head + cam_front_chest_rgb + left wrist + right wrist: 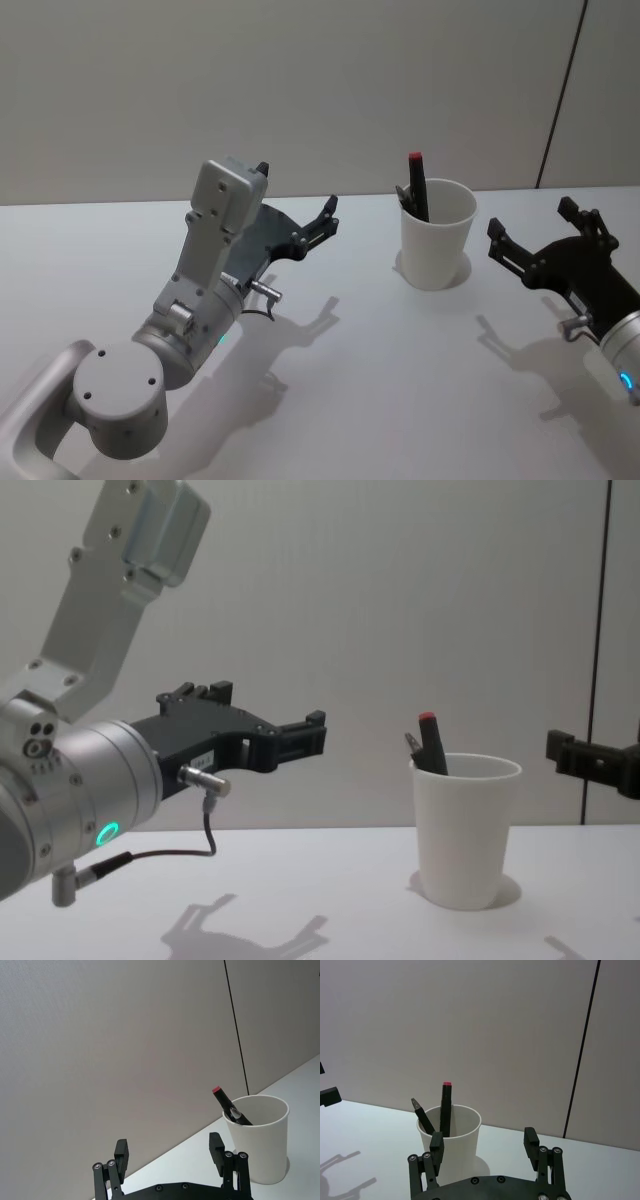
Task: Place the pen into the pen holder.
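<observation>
The left gripper (296,213) hovers above the table (340,400), fingers spread and empty, left of the pen holder (437,246). The right gripper (533,236) hangs open just right of it. Two pens stand inside: the red-capped pen (417,184) nearly upright, a darker pen (406,199) leaning left
</observation>
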